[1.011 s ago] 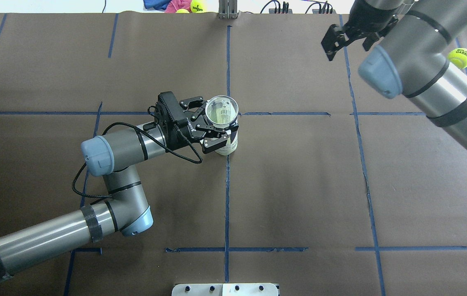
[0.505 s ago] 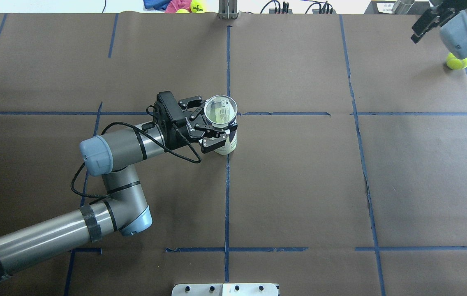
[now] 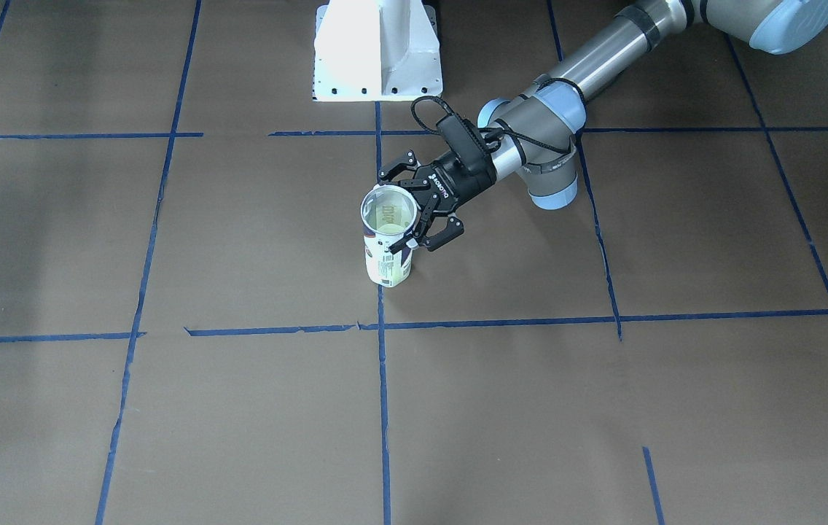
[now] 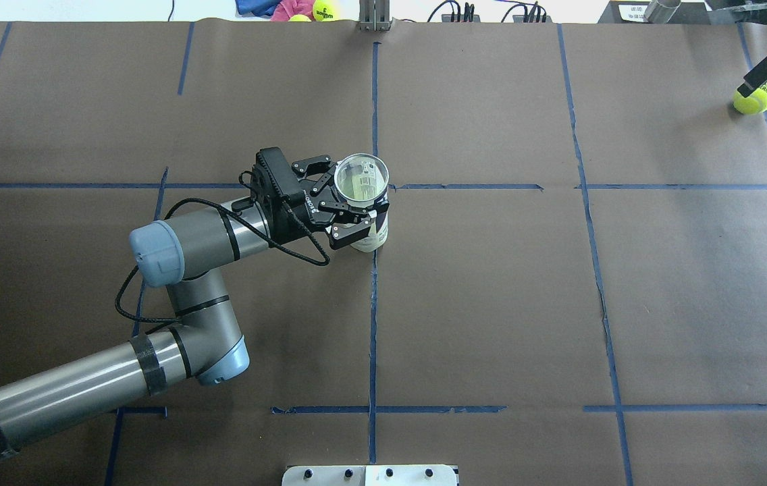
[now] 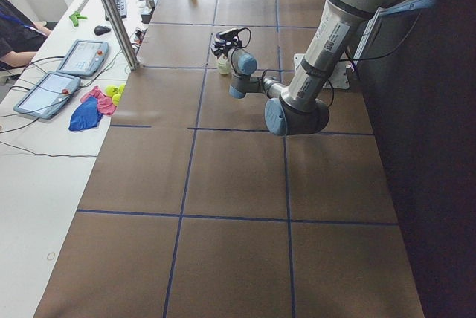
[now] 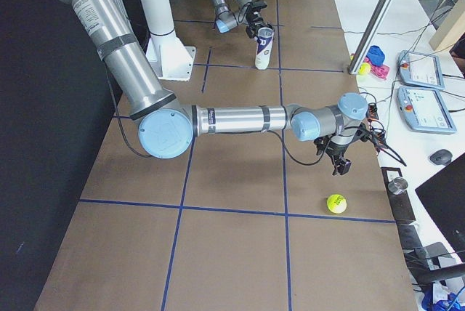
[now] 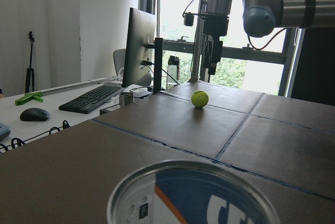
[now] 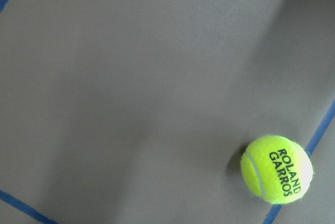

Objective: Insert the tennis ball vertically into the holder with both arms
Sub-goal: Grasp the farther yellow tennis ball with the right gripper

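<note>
Bright, even light; soft shadows.

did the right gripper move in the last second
Yes. In the overhead view the right gripper has swung rightward, from beside the blue tape line to right by the tennis ball.

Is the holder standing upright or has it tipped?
Upright. The holder stands on its base, open mouth up, held near the top by the left gripper.

Silver-grey arms (image 4: pixel 73 385) w/ lt-blue joint caps (image 4: pixel 152 253), blk straps (image 4: pixel 147 368), blk claw (image 4: pixel 346 198), looped blk cable (image 4: pixel 121 297).
</note>
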`<state>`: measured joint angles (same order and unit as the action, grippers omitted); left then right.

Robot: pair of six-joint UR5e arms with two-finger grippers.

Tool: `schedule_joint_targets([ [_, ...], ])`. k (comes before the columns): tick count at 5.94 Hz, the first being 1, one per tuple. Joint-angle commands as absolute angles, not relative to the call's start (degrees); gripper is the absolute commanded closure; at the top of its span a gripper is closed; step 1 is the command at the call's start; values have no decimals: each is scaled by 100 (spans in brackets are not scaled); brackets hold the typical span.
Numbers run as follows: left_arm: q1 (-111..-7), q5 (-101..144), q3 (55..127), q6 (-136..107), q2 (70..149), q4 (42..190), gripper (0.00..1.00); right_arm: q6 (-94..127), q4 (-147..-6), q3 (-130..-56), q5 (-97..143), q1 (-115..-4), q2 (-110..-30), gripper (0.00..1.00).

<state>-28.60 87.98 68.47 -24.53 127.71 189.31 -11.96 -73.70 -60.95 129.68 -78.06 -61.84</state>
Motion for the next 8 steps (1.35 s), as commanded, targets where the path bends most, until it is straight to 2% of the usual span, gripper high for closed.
schedule_joint_targets([
  [1, -2865, 8798, 6847, -2461, 12771, 18932, 20, -1388, -6621, -5426, 12650, -7813, -6249, 0],
  [4, -2909, 8807, 6847, -2461, 12771, 18932, 20, -1363, -6174, -4627, 11578, -7656, -5872, 0],
  [8, -2918, 8807, 6855, -2461, 12771, 18932, 20, -1187, -6091, -4421, 10663, -7182, -5546, 0],
])
